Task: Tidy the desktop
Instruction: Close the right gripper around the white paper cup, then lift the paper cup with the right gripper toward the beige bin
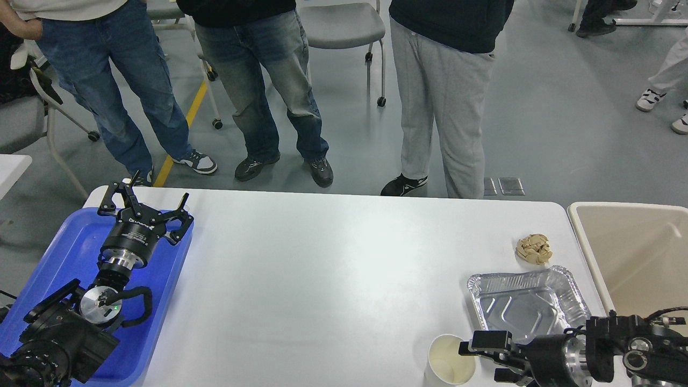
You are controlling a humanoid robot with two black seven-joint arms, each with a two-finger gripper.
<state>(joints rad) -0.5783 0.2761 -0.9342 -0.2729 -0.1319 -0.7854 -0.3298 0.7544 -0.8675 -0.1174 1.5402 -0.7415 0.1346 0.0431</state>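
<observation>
The white desktop (322,279) fills the middle of the head view. A white paper cup (450,360) stands upright near its front edge. An empty foil tray (527,303) lies right of it, and a crumpled beige paper ball (534,249) lies behind the tray. My right gripper (475,359) is open at the front right, its fingers (484,341) pointing left beside the cup's right rim. My left gripper (144,203) is open and empty above the far end of the blue tray (70,252).
A beige bin (634,252) stands past the desktop's right edge. Three people stand on the floor close behind the far edge. Chairs on castors stand behind them. A small white table corner (11,166) shows at far left.
</observation>
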